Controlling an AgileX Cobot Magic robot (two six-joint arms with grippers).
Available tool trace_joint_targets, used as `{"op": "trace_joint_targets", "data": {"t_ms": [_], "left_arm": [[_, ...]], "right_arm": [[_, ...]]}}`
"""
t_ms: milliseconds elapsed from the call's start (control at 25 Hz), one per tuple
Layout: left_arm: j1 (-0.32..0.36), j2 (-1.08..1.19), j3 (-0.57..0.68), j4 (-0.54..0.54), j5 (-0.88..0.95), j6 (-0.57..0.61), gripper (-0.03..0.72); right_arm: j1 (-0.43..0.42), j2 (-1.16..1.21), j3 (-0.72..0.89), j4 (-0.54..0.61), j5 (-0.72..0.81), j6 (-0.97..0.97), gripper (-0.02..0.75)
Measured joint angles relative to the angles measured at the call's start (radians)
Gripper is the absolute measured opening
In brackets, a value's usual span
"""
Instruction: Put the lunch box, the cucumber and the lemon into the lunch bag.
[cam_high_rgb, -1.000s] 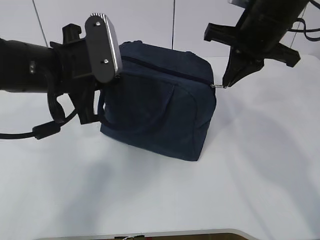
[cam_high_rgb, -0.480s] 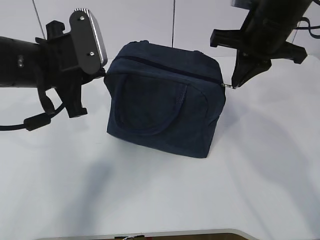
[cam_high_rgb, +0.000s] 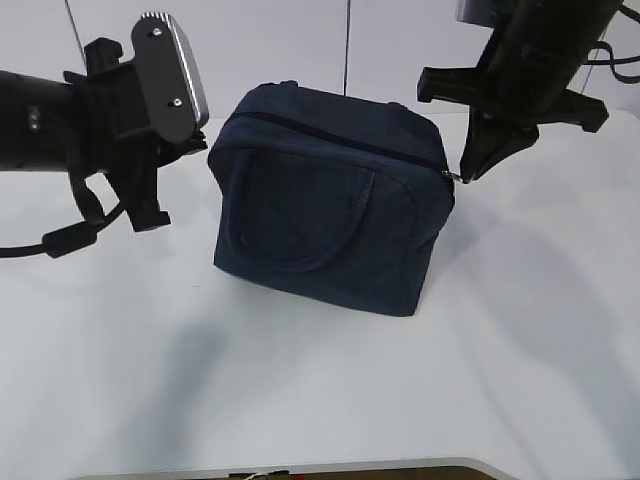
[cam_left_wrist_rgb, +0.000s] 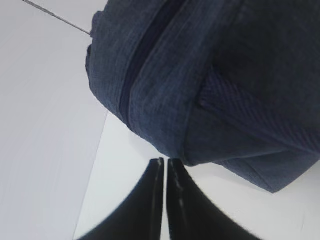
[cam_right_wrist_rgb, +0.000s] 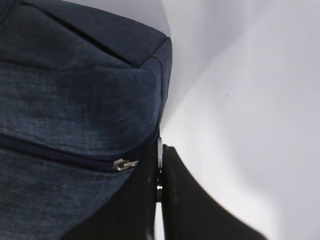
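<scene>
The lunch bag stands upright mid-worktop, zipper run shut across its top. It is soft fabric that looks likely to sag or slide when tugged, so the metal ring pull at its right end seems the sound place to grip, with the far end steadied. The right claw is pinched shut on that ring, its arm slanting down from upper right. The left claw, tips pressed together and empty, hovers just off the bag's left end, arm reaching in level. Lunch box, cucumber and lemon are not in view
</scene>
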Motion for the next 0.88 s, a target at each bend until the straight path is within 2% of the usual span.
{"op": "trace_joint_targets", "data": {"t_ms": [80,240,360,560,880], "left_arm": [[-0.005,-0.017,0.000,0.000,0.000,0.000,0.041],[-0.037,-0.065,-0.002,0.000,0.000,0.000,0.234],[-0.085,-0.071,-0.024,0.000,0.042,0.000,0.314],[-0.159,-0.054,-0.126,0.004,0.169,0.002,0.336],[-0.162,0.051,-0.312,-0.111,0.344,0.046,0.339]], "right_arm": [[0.000,0.000,0.000,0.003,0.000,-0.009,0.004],[0.000,0.002,0.000,0.024,0.000,-0.046,0.004],[0.000,0.002,0.000,0.047,0.000,-0.082,0.004],[0.000,0.002,0.000,0.062,0.000,-0.115,0.004],[-0.001,0.002,0.000,0.113,0.002,-0.153,0.004]]}}
